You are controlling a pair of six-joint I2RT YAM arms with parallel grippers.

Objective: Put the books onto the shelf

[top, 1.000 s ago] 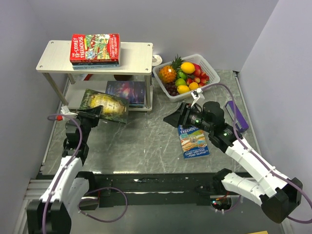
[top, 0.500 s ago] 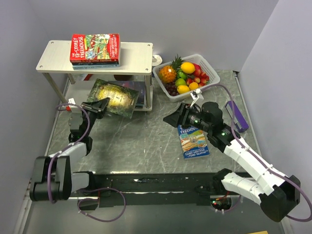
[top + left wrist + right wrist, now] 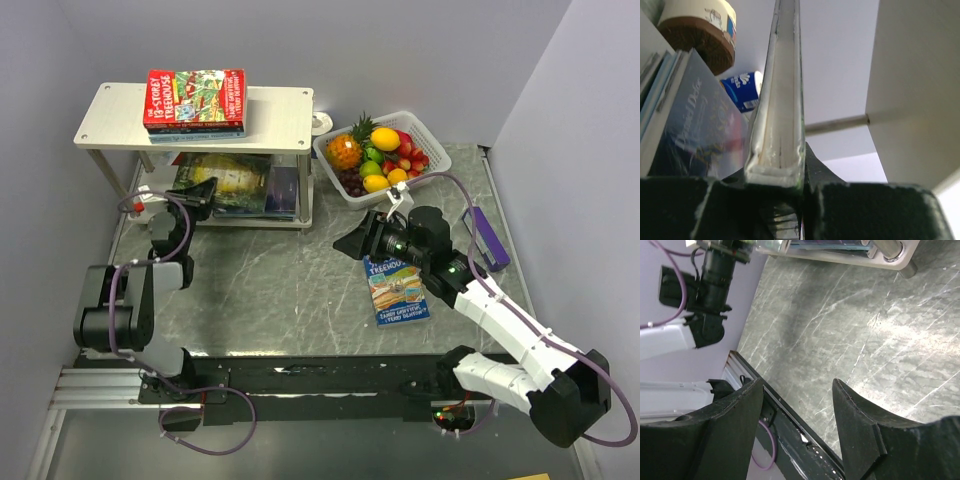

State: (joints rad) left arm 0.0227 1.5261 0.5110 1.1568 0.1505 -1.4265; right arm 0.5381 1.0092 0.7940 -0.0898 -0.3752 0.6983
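**Inspector:** Report the left pincer.

**Operator:** I see the left pincer (image 3: 205, 188) pinching the green-gold book (image 3: 235, 172) by its near edge. From the wrist, the page block stands edge-on between the two fingers. The book reaches straight ahead of the pincer, under the top board of the shelf (image 3: 285, 112). A dark book (image 3: 695, 125) lies just beside it, to the pincer's right.

**Inspector:** How will it handle?

**Operator:** My judgement: light and thin, stiff along the spine, but the free end may sag. The glossy cover looks slippery. I would hold it at mid-edge, not near the corner as it is held now, and keep it level so it does not catch on the dark book.

**Inspector:** And the right side?

**Operator:** The right pincer (image 3: 797, 385) is spread and holds nothing; I see bare table (image 3: 850, 325) between its fingers. The blue book (image 3: 398, 290) lies flat on the table, below the pincer and behind its fingertips, not touching them. It lies flush with the table, so I judge it needs an edge lifted or slid clear before I can grip it.
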